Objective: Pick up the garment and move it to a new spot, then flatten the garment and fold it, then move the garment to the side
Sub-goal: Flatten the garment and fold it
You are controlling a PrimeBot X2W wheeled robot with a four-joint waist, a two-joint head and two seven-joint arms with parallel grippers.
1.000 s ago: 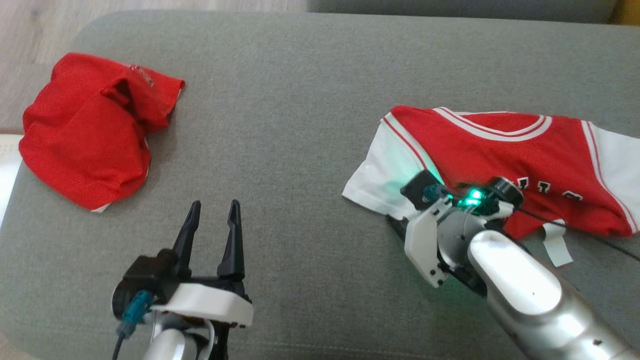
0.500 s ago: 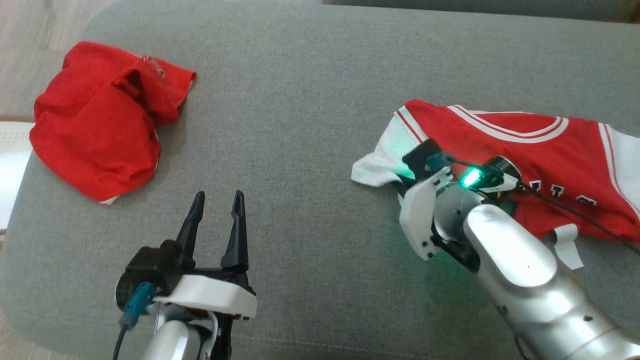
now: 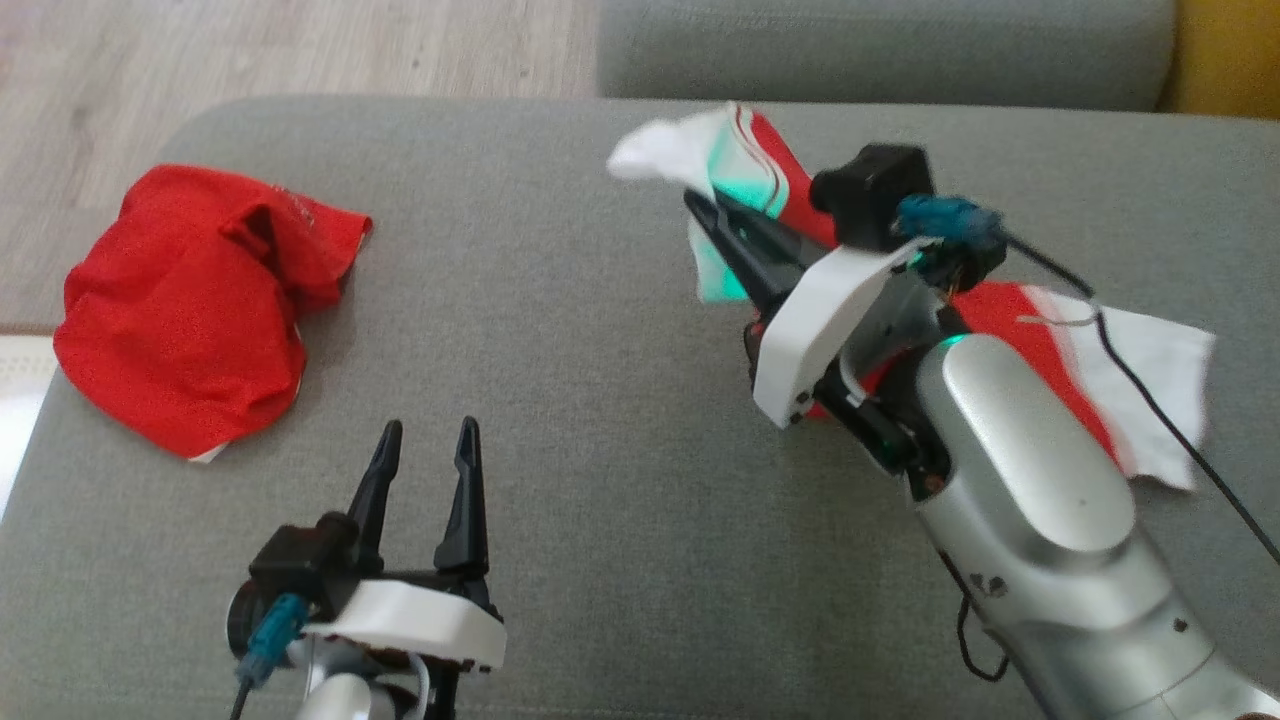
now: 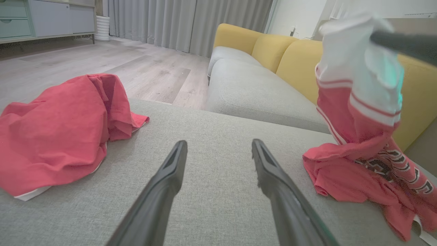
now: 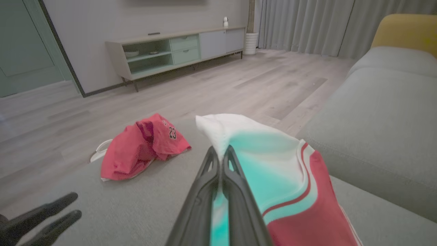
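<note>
The red-and-white jersey (image 3: 1000, 305) hangs from the right gripper (image 3: 700, 205), whose two fingers are pinched tight on its white sleeve. The sleeve sticks out past the fingertips (tinted green by the wrist light), and the rest trails down under the arm to the grey cushion (image 3: 560, 330). The left gripper (image 3: 430, 430) stands spread wide and empty above the cushion, well apart from the jersey. A crumpled red shirt (image 3: 185, 310) lies beyond it, off to its left.
</note>
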